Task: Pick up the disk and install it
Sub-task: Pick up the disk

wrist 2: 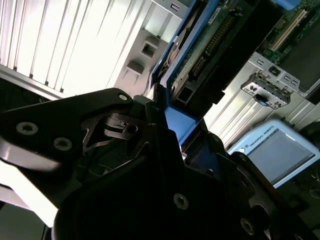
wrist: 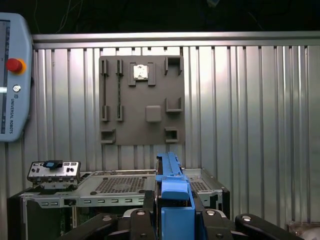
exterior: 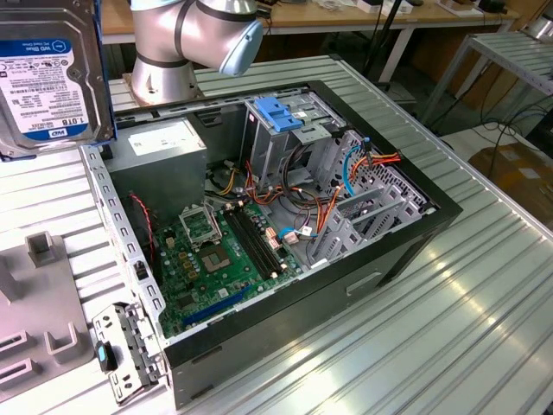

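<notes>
I'm holding one disk, jaws clamping its blue rail, at the exterior view's left of one open computer case.

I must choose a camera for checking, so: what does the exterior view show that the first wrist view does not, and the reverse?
Exterior view: the disk with its label facing the camera, the power-supply box inside the open computer case, and the arm. First wrist view: the gripper shut on the disk, seen edge-on, and a teach pendant with a red button. Both: the disk, the computer case, the grey fixture plate and the ribbed table.
</notes>
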Robot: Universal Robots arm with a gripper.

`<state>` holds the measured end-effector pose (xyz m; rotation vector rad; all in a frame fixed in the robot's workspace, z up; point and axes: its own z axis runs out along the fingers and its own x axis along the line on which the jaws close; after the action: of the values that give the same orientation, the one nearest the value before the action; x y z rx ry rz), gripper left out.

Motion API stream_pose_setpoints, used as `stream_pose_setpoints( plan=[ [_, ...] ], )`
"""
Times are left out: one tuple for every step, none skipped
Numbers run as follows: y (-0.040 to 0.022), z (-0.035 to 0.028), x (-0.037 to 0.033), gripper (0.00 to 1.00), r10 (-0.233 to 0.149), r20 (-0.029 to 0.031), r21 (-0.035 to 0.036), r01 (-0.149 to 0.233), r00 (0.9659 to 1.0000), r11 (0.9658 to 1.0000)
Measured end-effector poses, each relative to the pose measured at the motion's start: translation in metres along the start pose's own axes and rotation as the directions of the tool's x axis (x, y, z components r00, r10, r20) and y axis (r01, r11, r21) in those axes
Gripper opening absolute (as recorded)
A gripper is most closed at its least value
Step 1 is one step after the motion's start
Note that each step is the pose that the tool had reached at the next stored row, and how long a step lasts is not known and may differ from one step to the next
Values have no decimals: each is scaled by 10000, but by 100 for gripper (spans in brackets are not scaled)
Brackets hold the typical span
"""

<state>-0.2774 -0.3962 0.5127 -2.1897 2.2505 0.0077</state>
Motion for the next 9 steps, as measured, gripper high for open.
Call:
stream_pose_setpoints(
  plan=[
    [-8, 0, 0, 37, 1, 0, 0, -1, 10000, 10000],
    [-16, 0, 0, 37, 1, -1, 1, -1, 10000, 10000],
    [-28, 1, -1, 37, 1, -2, 0, -1, 10000, 10000],
    [-41, 0, -1, 37, 1, -4, -1, -1, 10000, 10000],
    [-55, 1, -1, 37, 1, -5, 0, -1, 10000, 10000],
    [-68, 1, -2, 37, 1, -5, 0, -1, 10000, 10000],
    [-91, 1, -2, 37, 0, -5, 0, 0, 10000, 10000],
    [-112, 1, -3, 37, 1, -6, 0, -1, 10000, 10000],
    [-127, 1, -3, 37, 1, -5, 0, -1, 10000, 10000]
  ],
)
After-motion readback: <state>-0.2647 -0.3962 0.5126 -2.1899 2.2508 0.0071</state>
